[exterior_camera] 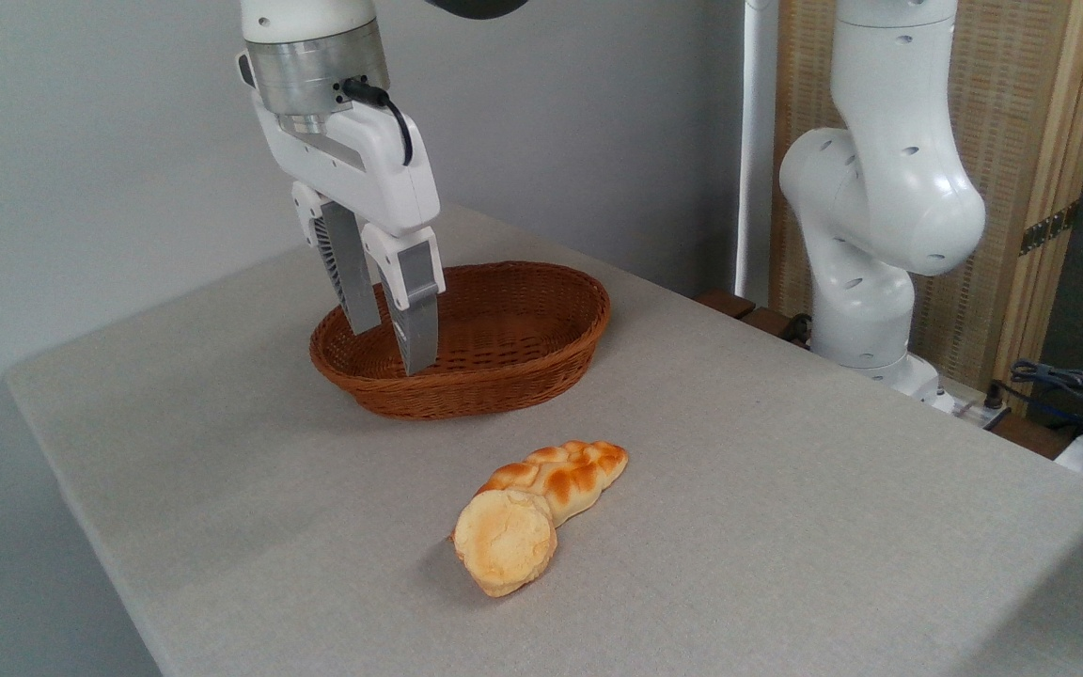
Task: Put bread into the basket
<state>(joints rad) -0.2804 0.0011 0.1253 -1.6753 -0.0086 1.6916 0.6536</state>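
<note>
In front of the basket, near the bread, the white arm hangs near-vertical, its pincer point(393, 350) pointing down with fingers parted and holding nothing; whether the tips dip below the level of the rim is hard to judge. On the grey worktop point(786, 489) lie one basket, one round bread point(505, 543) and one braided loaf point(570, 475). Well in front of the basket, the bread leans touching the loaf's near end.

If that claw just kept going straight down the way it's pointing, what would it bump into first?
Most likely the round bread or the worktop right beside it: the gripper points down with its tips in front of the basket. Depth is unclear from this single view. The basket lies off that line.
</note>
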